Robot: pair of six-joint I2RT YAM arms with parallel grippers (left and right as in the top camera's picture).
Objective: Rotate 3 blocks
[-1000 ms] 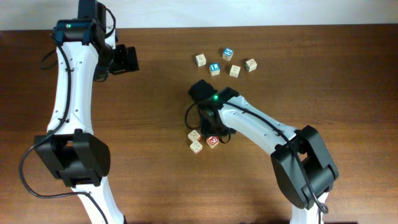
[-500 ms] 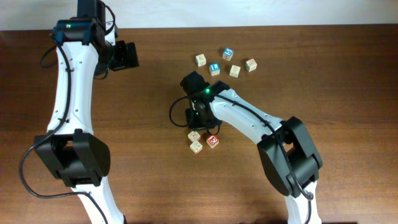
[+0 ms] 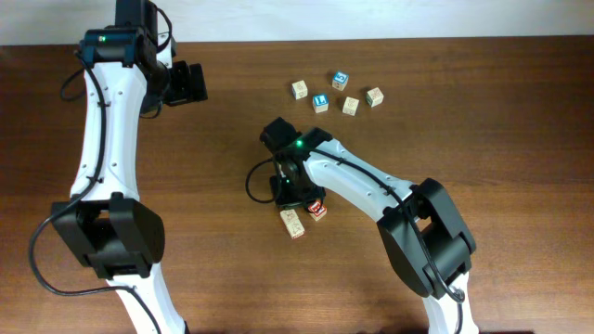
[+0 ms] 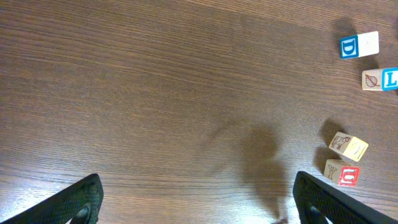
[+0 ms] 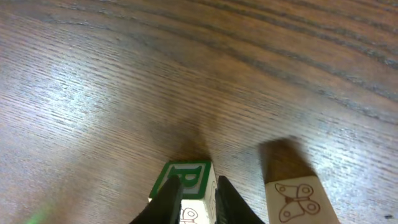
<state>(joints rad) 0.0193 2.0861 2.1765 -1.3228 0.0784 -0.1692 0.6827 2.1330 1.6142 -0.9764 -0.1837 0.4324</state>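
Note:
My right gripper [image 3: 291,191] stands low over the three blocks near the table's middle. In the right wrist view its fingertips [image 5: 169,198] are at a beige block [image 5: 186,177] with a green P on its top face; the overhead view hides this block under the gripper. A second beige block [image 3: 293,224], which shows a butterfly face [image 5: 295,200], lies just beside it. The red block [image 3: 317,211] sits right of the gripper, touching or nearly touching it. My left gripper [image 3: 188,84] hangs open at the far left, its jaws [image 4: 202,208] holding nothing.
Several other cubes [image 3: 336,93], two of them blue-faced, lie in a loose group at the back. At the right edge of the left wrist view are a blue D cube [image 4: 359,45], a blue L cube [image 4: 380,79], a beige cube [image 4: 348,147] and a red U cube [image 4: 342,173].
My right arm has swung left and its wrist has turned, pushing the upper beige block forward against the lower one. The lower beige block has shifted a little toward the front. The left arm has barely moved.

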